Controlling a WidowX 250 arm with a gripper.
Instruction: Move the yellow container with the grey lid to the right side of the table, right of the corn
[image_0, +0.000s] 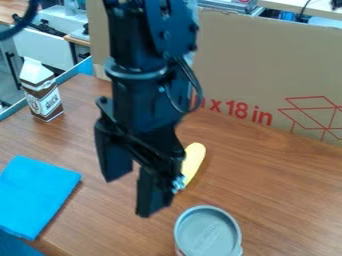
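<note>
Nearest my camera, a grey-lidded container (208, 231) stands on the desk (280, 192), lid up, seemingly set on its base so it won't roll. Just beyond it, I have the gripper (131, 191) hanging with its fingers apart and nothing between them, above the wood, I judge, rather than resting on it. Off to the view's left, a blue cloth (37, 192) lies flat, its edges fairly straight, perhaps folded to make it compact. A long yellow thing (194, 159) lies beside the gripper in my view, partly hidden behind it; lying on its long side looks its steadiest pose. Farther back, a brown-and-white carton (44, 92) stands upright near the desk's edge, and a cardboard panel (267, 70) rises behind everything, probably to screen the workspace from the room.
</note>
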